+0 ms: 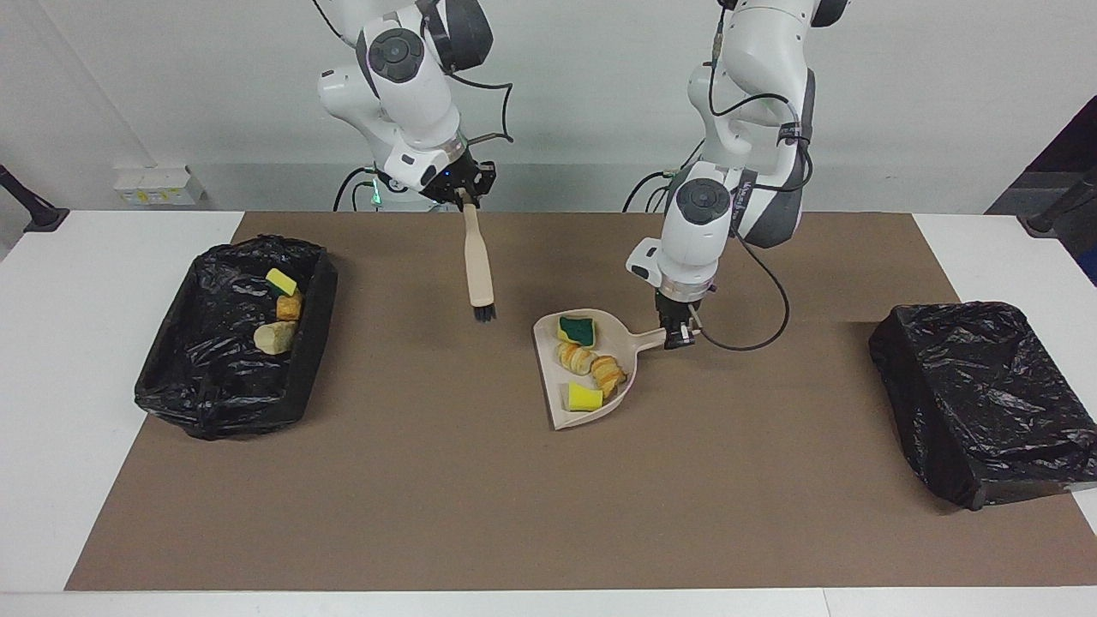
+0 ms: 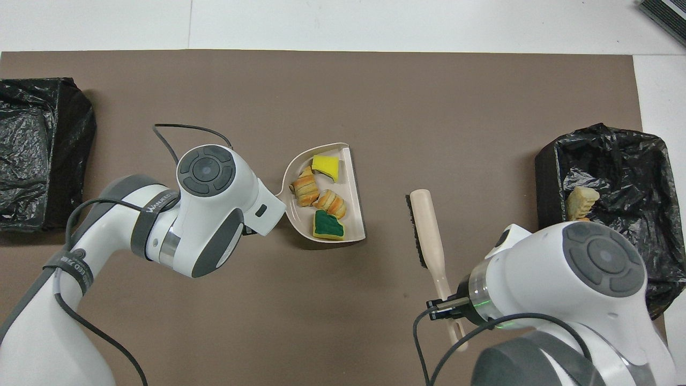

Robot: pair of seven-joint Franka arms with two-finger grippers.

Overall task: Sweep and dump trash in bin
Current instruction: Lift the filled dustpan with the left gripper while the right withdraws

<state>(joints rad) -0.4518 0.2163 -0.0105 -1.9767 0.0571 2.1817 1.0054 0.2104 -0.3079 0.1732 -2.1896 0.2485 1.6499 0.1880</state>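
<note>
Beige, black-bristled brush (image 1: 478,261) was held by its handle in the shut right gripper (image 1: 467,195), hung clear of the loaded beige plastic dustpan (image 1: 548,370), presumably freeing it for dumping. Its handle was clamped by the shut left gripper (image 1: 680,333). Four trash bits (image 1: 590,370) lay in it. Three more in the black-lined bin (image 1: 176,390) were shown whole only by the facing view.

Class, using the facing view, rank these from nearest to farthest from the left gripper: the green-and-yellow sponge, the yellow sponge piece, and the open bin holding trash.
From the left gripper, on the dustpan handle:
1. Green-and-yellow sponge, in the dustpan's robot-side end.
2. Yellow sponge piece, in the dustpan, farther from the robots.
3. Open bin, at the right arm's end of the table.
</note>
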